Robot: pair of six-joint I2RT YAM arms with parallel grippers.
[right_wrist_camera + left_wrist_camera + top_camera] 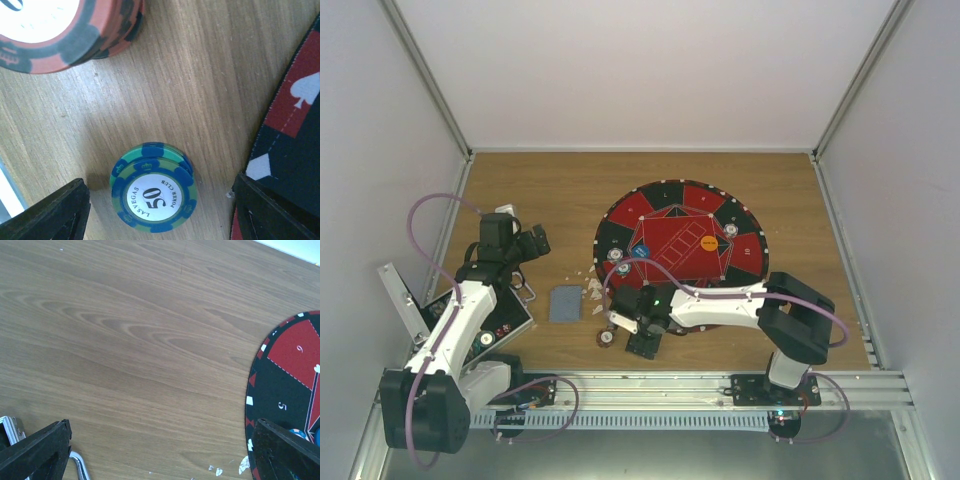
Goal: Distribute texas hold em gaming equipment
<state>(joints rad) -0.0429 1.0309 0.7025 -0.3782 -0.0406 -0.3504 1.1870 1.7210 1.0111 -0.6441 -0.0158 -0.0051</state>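
Two arms share the desk (pixel 550 190), and only the right one is placed for the coming move. Far left, the left jaws hang fully spread over bare wood beside the black case (pixel 515 312). Nothing lies between their fingers (pixel 35 452), and every chip outside the case is well off to their right.

Next comes the deck of playing cards (pixel 563 303), flat on the desk between the two arms. Then the red chip stack (pixel 60 30) and, near it, the teal chip stack (pixel 154 195), its top chip marked 50. Both stand on wood just outside the near-left rim of the round mat (pixel 295 130).

The right jaws stand wide apart astride that teal stack and hold nothing. Wood shows on both sides of it: a narrow strip toward the finger away from the mat, a broader one toward the finger by the mat. So the stack sits off-centre in the gap, and being round it offers no preferred axis.

I judge that a small shift away from the mat, then a straight close, would take it squarely. The red stack lies beyond the fingertips, apparently clear of the closing line.

Farther right, a blue disc (pixel 640 252), an orange disc (pixel 708 241) and a chip (pixel 730 230) lie on the mat.
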